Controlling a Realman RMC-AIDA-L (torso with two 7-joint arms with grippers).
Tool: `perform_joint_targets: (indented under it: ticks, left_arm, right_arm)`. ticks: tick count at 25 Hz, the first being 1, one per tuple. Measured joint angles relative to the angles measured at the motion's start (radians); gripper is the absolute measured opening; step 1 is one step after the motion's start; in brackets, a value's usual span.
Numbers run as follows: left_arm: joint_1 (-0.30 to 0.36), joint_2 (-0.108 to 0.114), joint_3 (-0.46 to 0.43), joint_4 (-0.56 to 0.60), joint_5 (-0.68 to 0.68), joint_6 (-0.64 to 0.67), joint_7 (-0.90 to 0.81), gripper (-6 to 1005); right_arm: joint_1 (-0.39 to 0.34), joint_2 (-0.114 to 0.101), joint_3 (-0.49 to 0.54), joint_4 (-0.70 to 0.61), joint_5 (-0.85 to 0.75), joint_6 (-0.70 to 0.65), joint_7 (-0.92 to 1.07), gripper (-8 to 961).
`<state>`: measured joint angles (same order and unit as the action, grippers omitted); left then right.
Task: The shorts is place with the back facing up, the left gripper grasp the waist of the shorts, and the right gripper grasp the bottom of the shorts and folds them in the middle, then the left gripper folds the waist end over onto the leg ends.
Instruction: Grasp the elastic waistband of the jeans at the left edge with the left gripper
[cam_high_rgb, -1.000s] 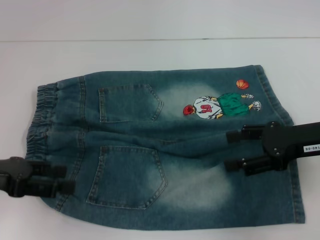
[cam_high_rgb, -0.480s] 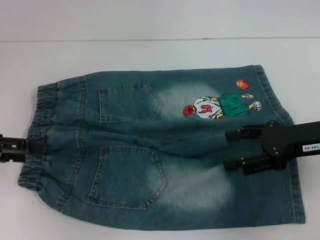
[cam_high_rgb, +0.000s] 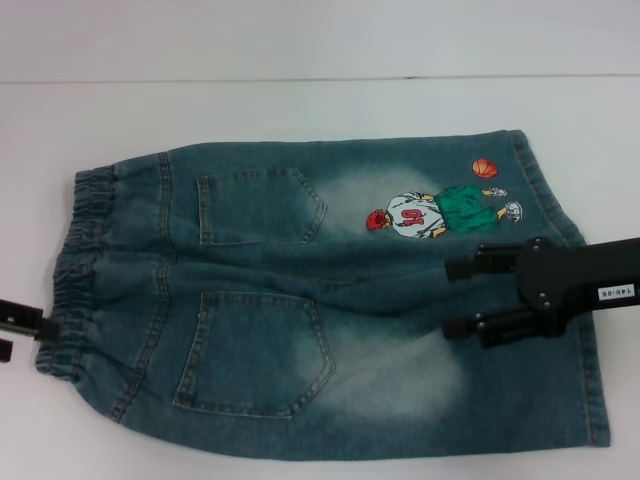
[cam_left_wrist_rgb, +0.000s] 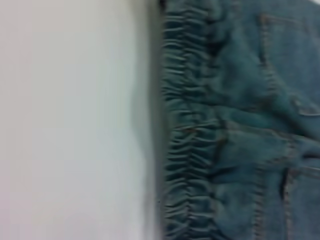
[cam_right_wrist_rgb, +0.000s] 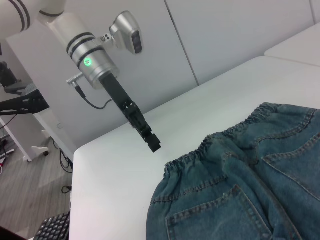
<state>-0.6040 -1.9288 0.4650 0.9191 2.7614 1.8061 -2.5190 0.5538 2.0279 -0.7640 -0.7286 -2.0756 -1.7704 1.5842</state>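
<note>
The shorts (cam_high_rgb: 300, 300) lie flat on the white table (cam_high_rgb: 300, 110), back up, with two patch pockets and the cartoon (cam_high_rgb: 430, 212) showing. Their ruched waist (cam_high_rgb: 75, 260) is at the left and runs down the middle of the left wrist view (cam_left_wrist_rgb: 187, 150). The bottom of the shorts (cam_high_rgb: 597, 400), with its leg ends, lies at the right. My left gripper (cam_high_rgb: 25, 338) sits at the picture's left edge, just off the waist, fingers apart; the right wrist view shows the left gripper (cam_right_wrist_rgb: 154, 145) hanging above bare table. My right gripper (cam_high_rgb: 453, 297) hovers open over the legs below the cartoon, holding nothing.
Bare white tabletop surrounds the shorts on the far side and both ends. In the right wrist view the table edge (cam_right_wrist_rgb: 75, 165) drops to a floor with a keyboard (cam_right_wrist_rgb: 50, 227) and a white stand (cam_right_wrist_rgb: 35, 145) beyond the left arm.
My left gripper has drawn back to the left, off the lower waist corner to the picture's edge. My right gripper has edged slightly left over the legs. The shorts lie unchanged.
</note>
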Motion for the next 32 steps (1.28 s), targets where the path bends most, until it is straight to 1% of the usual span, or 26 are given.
perform_joint_targets:
  ticks: [3,9,20,25,32]
  left_arm:
    - [-0.003,0.0,0.004,-0.023,0.012,-0.04,-0.016,789]
    - [-0.01,0.001,0.005,-0.065,0.015,-0.075,-0.023,790]
    - [-0.011,-0.001,0.007,-0.091,0.016,-0.122,-0.03,789]
    - [-0.013,-0.001,0.03,-0.107,0.017,-0.135,-0.031,790]
    - [-0.019,-0.003,0.033,-0.119,0.017,-0.144,-0.032,790]
  right_arm:
    - [0.0,0.002,-0.001,0.0,0.0,0.013,-0.001,938]
    - [0.003,0.003,-0.009,0.0,0.0,0.019,-0.003,938]
    - [0.01,0.003,-0.009,0.0,0.0,0.02,-0.003,939]
    - [0.012,0.002,-0.009,0.0,-0.001,0.021,-0.003,938]
    - [0.013,0.001,-0.009,0.0,-0.001,0.03,-0.003,938]
